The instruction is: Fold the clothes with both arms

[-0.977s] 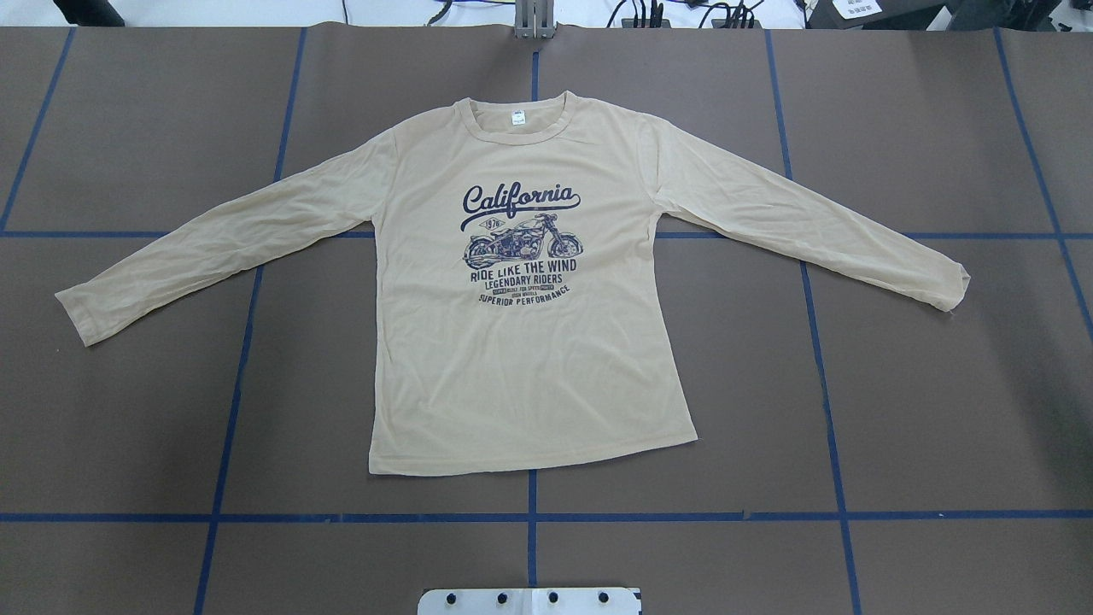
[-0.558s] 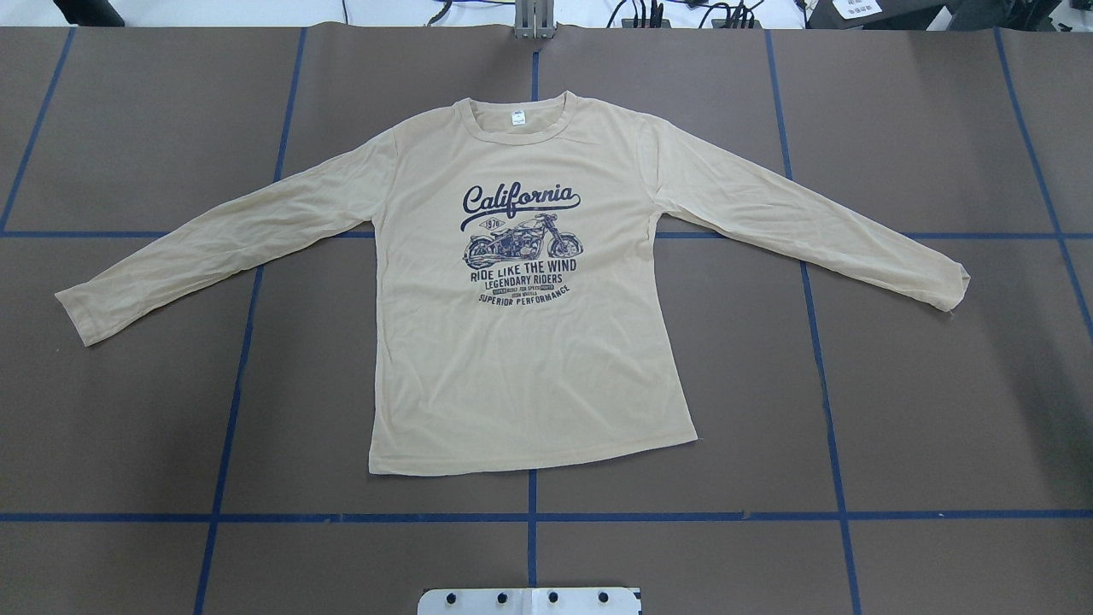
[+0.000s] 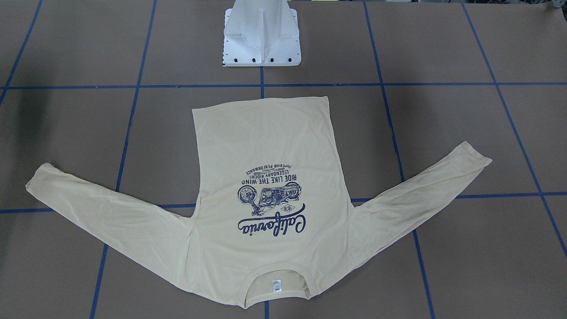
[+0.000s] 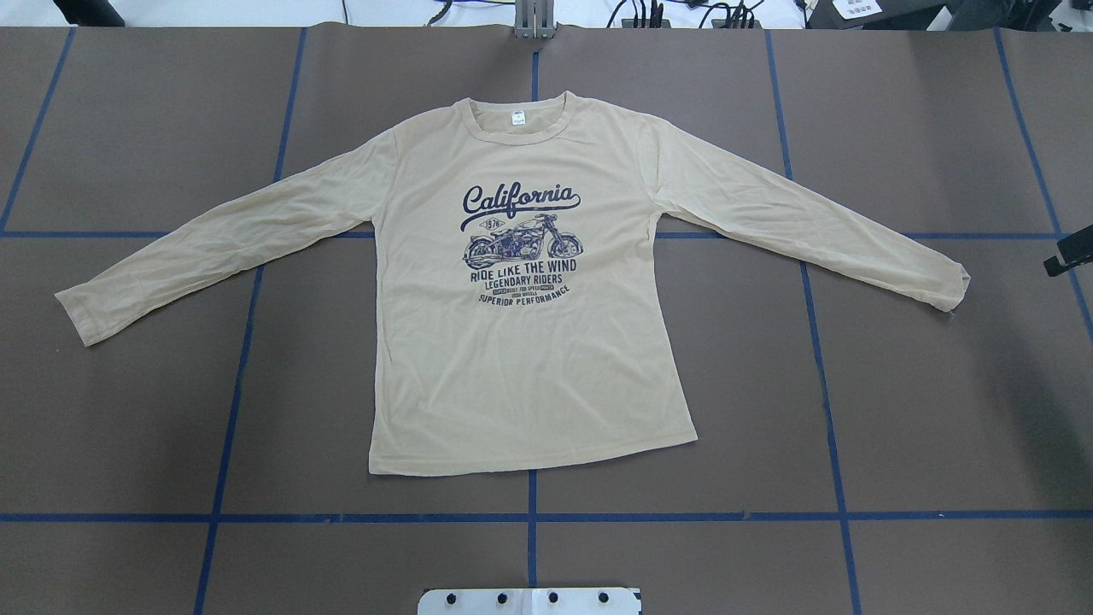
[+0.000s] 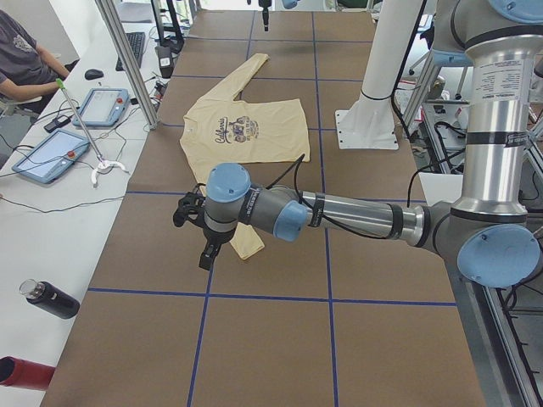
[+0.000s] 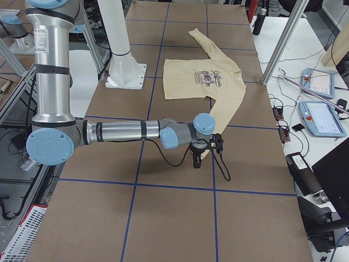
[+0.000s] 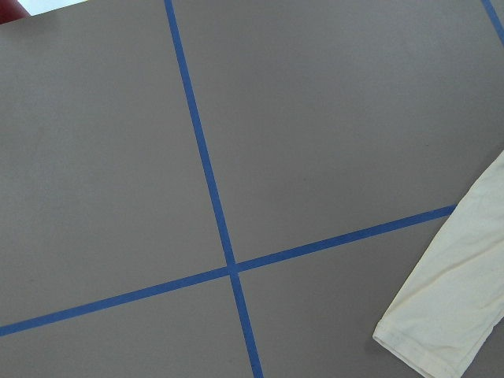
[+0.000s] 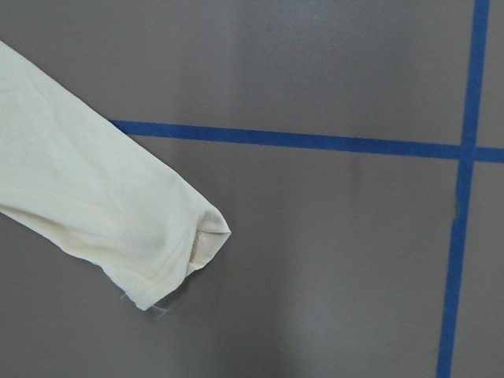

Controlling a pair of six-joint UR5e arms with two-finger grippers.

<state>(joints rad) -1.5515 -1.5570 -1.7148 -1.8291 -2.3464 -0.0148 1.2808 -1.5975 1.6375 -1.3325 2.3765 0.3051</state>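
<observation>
lying flat t-shirt (image 4: 521,367), arms (image 5: 356,216) seen sideways, jaws unclear

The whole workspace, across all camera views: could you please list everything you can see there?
Long-sleeved T-shirt: one, cream-yellow with navy California print, flat at table centre, sleeves spread.
Table: one, brown, blue tape grid.
Pedestal base: one, white, beyond the shirt's hem.
Touchscreen pendants: two, blue-grey, side bench.
Bottles: two, one black, one red, same bench.
Operator: one, grey shirt, seated at bench.
Left arm: one, silver with blue caps; black left tool above one cuff.
Right arm: one, same colours; black right tool above the other cuff.
</observation>
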